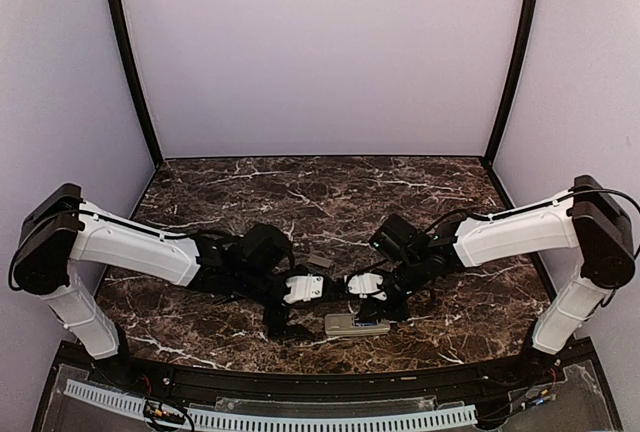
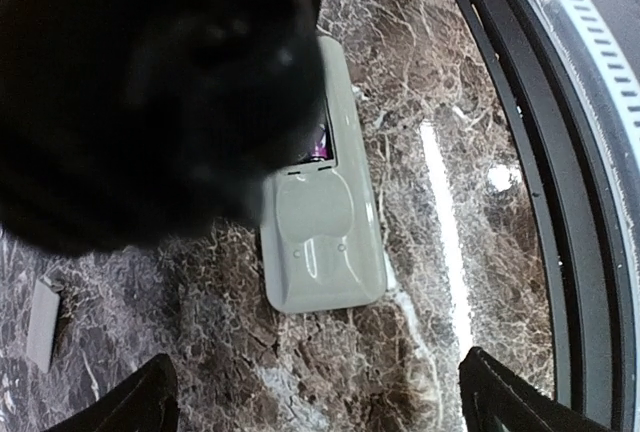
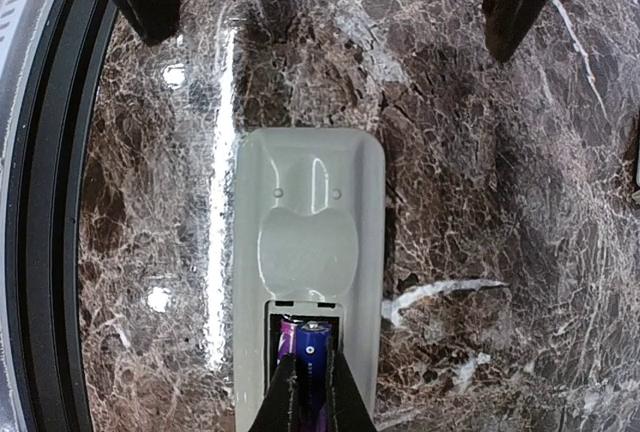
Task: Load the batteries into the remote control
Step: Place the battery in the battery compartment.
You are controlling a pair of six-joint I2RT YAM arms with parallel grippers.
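Purple batteries sat side by side inside the open end of the remote control, which lay back-up on the marble table close to its near edge. Your left gripper and right gripper both gaped wide and held nothing. I think you needed to push each battery down flat, gently, so the remote control did not slide.

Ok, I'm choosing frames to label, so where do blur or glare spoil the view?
Left wrist: a black out-of-focus mass fills the upper left, hiding part of the remote control. Right wrist: sharp, batteries clear, one glare streak on the table. Top external: evenly lit, remote control tiny.
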